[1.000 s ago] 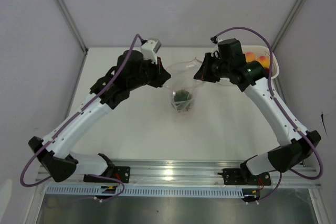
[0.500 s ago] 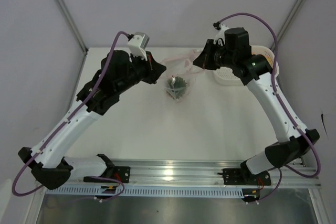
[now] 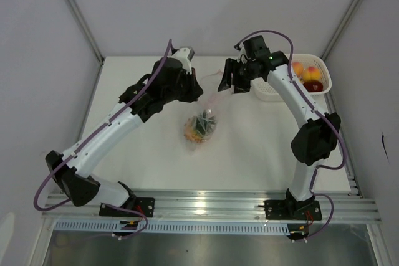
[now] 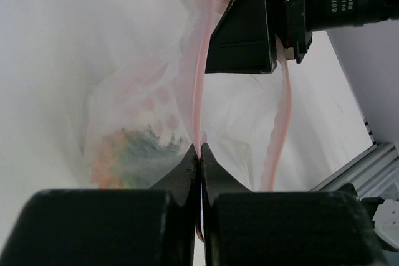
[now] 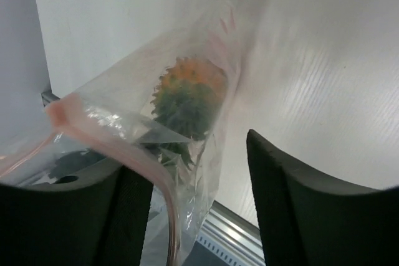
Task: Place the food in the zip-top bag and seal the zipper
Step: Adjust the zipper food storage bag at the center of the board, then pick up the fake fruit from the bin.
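Note:
The clear zip-top bag [image 3: 204, 111] hangs by one side of its mouth from my left gripper [image 3: 199, 90], sagging toward the table. An orange pineapple with a green crown [image 3: 198, 129] lies in its bottom. In the left wrist view my left gripper [image 4: 199, 154] is shut on the pink zipper [image 4: 198, 85]. The bag's mouth gapes, its other strip loose. My right gripper [image 3: 225, 83] stands open at the bag's far rim. In the right wrist view the zipper [image 5: 100, 135] droops past the left finger [image 5: 124, 216], and the pineapple [image 5: 190, 95] shows below.
A white mesh basket [image 3: 269, 93] stands at the back right with peaches [image 3: 303, 71] and a dark red apple [image 3: 313, 85] in it. The metal rail runs along the table's near edge.
My right gripper has opened and let go of the bag's rim. The bag with the pineapple has sagged down and toward the near side. The left arm has lowered slightly.

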Available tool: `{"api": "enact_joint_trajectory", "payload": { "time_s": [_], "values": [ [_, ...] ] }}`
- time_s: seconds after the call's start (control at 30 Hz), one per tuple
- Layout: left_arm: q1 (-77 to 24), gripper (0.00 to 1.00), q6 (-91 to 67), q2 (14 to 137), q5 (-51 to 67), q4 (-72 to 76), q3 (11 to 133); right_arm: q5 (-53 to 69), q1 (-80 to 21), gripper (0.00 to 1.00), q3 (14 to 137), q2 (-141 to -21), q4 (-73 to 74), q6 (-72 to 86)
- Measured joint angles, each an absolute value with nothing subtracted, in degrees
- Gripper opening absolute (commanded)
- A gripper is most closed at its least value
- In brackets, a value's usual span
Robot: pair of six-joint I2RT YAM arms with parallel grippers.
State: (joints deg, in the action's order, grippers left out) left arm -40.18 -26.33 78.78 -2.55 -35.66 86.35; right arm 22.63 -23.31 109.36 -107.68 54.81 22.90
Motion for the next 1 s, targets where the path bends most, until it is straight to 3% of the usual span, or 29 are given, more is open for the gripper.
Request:
{"api": "enact_joint_trajectory", "payload": {
  "time_s": [0.13, 0.47, 0.77, 1.0],
  "values": [
    [-40.1, 0.01, -27.5, 82.4, -2.1, -34.8, 88.0, 21.9, -23.1, 0.98, 111.1, -107.7, 55.0, 21.8],
    [-39.6, 0.01, -29.3, 88.8, -1.3, -33.5, 89.4, 17.5, -22.0, 1.0, 117.4, -104.5, 56.1, 20.9],
    [-39.2, 0.01, -29.5, 89.1, -1.1, -32.0, 91.9, 11.4, -5.8, 0.99, 118.1, -93.6, 52.9, 21.4],
    [-39.2, 0.01, -29.6, 89.1, 0.8, -31.1, 92.0, 5.3, 3.2, 1.0, 115.1, -96.7, 48.2, 20.9]
  ]
}}
